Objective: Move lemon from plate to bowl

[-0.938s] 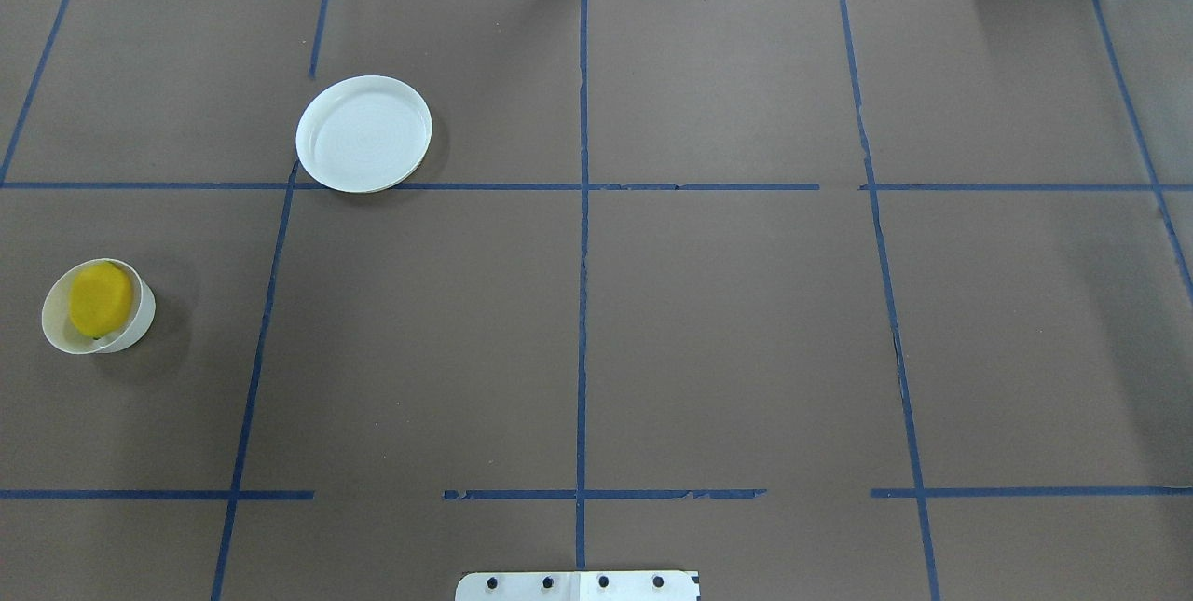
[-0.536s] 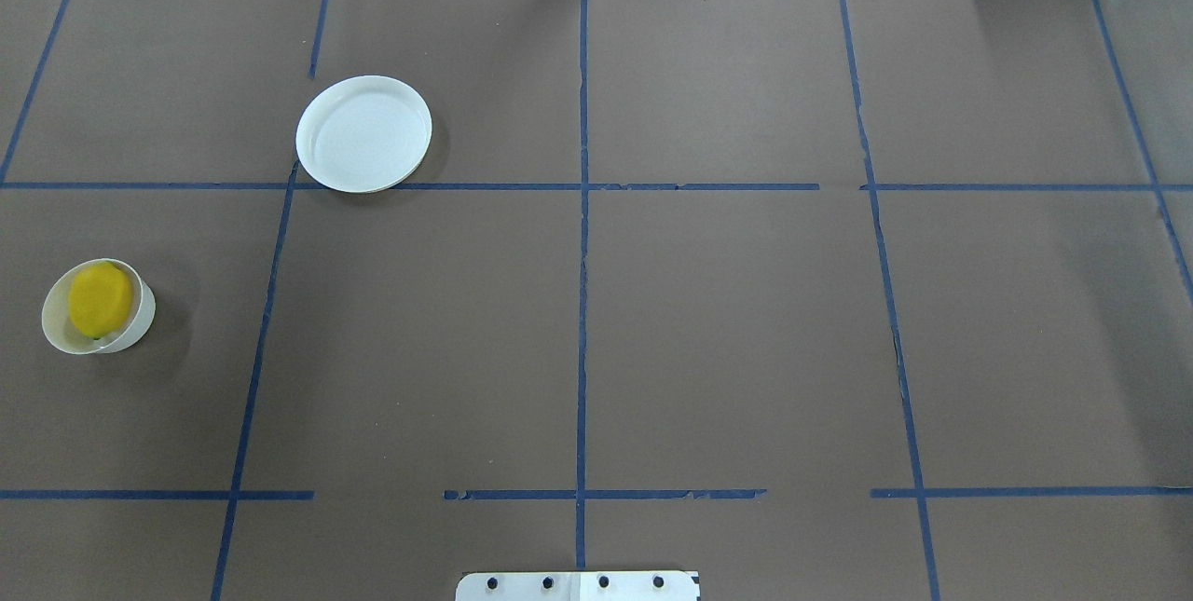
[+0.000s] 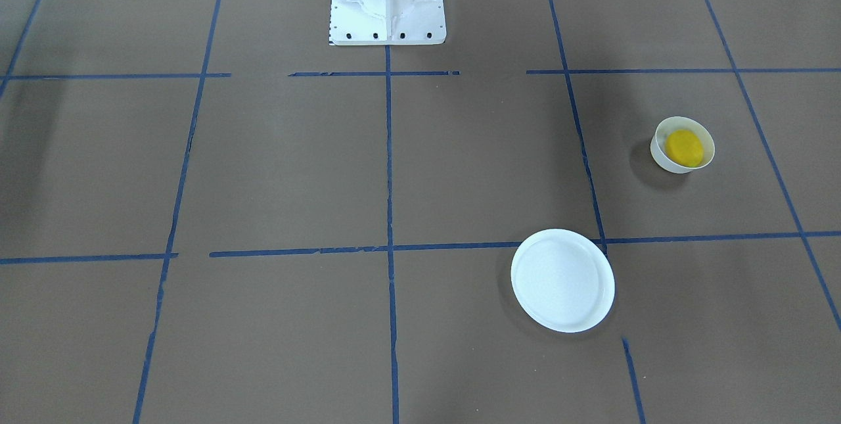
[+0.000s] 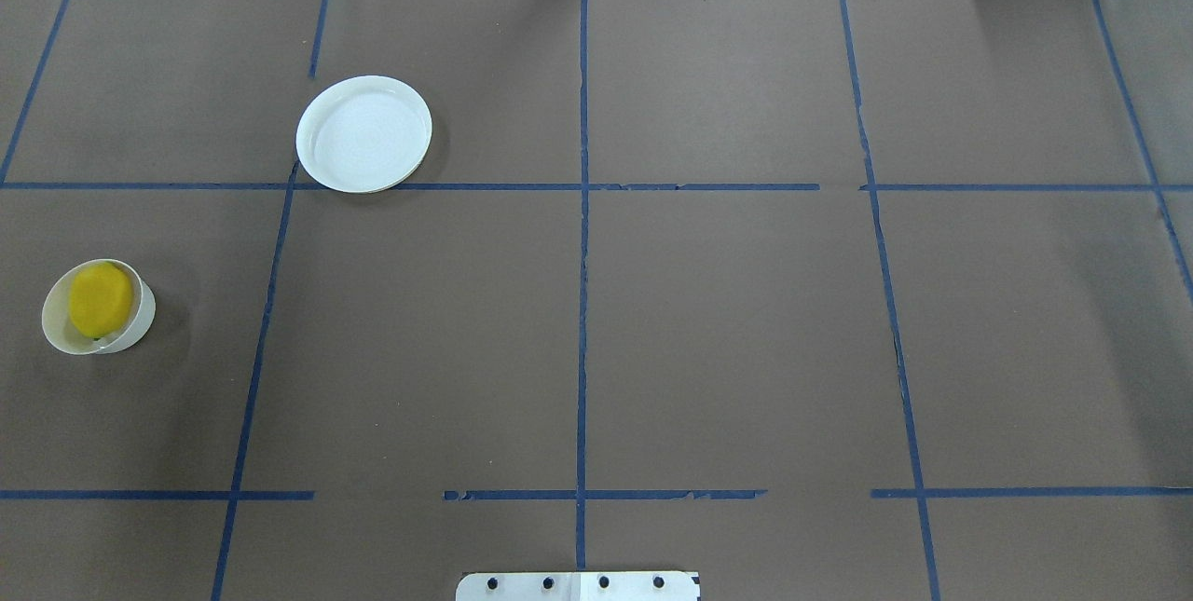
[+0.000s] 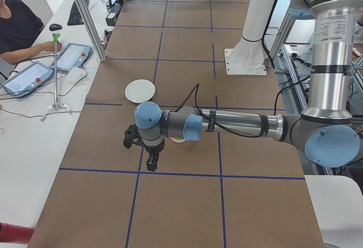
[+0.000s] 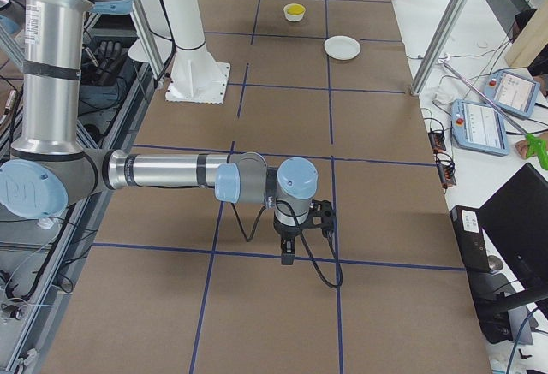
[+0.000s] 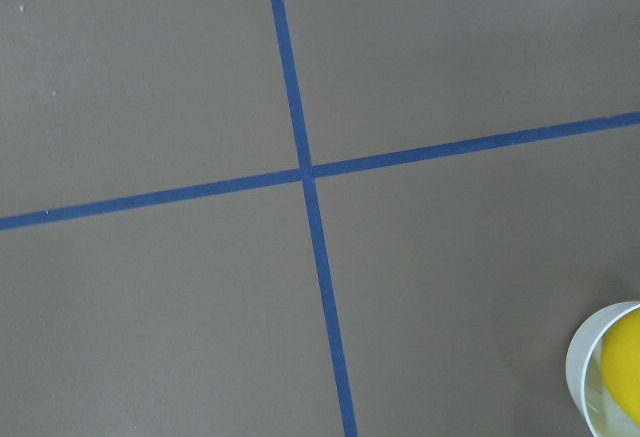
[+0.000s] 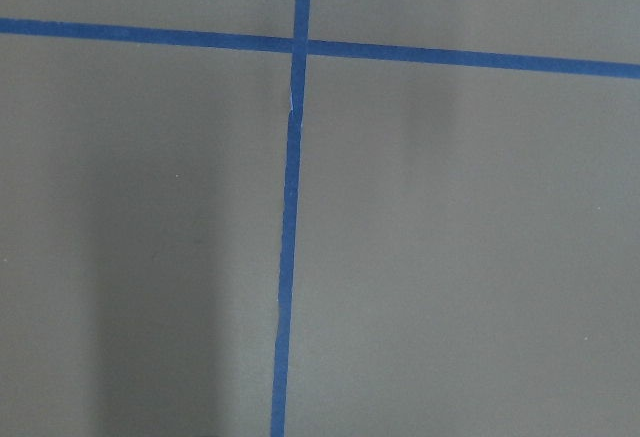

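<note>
Lemon (image 4: pixel 101 300) still in bowl (image 4: pixel 142 323), plate (image 4: pixel 363 133) unmoved, cannot tell if left claw (image 5: pixel 151 165) or right claw (image 6: pixel 287 254) spread.

smooth lemon (image 4: pixel 101 300); matt, maybe paper table (image 4: pixel 727 321)

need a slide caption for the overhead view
The lemon rests in the bowl on the robot's left, while the plate lies empty farther out on the table.

Brown taped table (image 4: pixel 727 321): plate (image 4: pixel 363 133), bowl (image 4: pixel 143 320)
</note>
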`<action>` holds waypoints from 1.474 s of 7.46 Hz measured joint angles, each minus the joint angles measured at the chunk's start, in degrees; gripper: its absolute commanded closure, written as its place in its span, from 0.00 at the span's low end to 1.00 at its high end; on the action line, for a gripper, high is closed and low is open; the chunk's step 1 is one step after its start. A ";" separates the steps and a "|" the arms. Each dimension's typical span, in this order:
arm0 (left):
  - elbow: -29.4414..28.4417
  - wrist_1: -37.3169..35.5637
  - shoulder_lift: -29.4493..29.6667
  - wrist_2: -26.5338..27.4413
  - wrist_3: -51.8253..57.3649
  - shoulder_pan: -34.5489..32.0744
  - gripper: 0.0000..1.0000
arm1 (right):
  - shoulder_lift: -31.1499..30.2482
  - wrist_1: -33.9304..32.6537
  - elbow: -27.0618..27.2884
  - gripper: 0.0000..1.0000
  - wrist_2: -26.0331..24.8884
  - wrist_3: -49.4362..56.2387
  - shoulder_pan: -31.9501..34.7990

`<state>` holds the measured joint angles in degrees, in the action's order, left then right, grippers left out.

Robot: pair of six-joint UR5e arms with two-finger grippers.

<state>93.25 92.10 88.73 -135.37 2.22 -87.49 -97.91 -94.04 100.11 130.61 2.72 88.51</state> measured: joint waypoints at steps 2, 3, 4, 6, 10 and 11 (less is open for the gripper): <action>-1.98 0.08 -0.04 -0.14 -0.09 -1.90 0.00 | 0.00 0.00 0.00 0.00 0.00 0.00 0.00; -2.04 -0.01 -0.03 -0.09 -0.10 -2.74 0.00 | 0.00 0.00 0.00 0.00 0.00 0.00 0.00; -1.95 -0.05 0.00 -0.03 -0.11 -3.16 0.00 | 0.00 0.00 0.00 0.00 0.00 0.00 0.00; -1.80 -0.13 0.12 0.07 -0.11 -3.61 0.00 | 0.00 0.00 0.00 0.00 0.00 0.00 0.00; -1.76 -0.17 0.33 0.10 -0.11 -3.73 0.00 | 0.00 0.00 0.00 0.00 0.00 0.00 0.00; -1.76 -0.17 0.43 0.10 -0.11 -3.74 0.00 | 0.00 0.00 0.00 0.00 0.00 0.00 0.00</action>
<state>91.49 91.93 89.16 -135.27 2.11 -91.23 -97.91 -94.04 100.11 130.61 2.72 88.51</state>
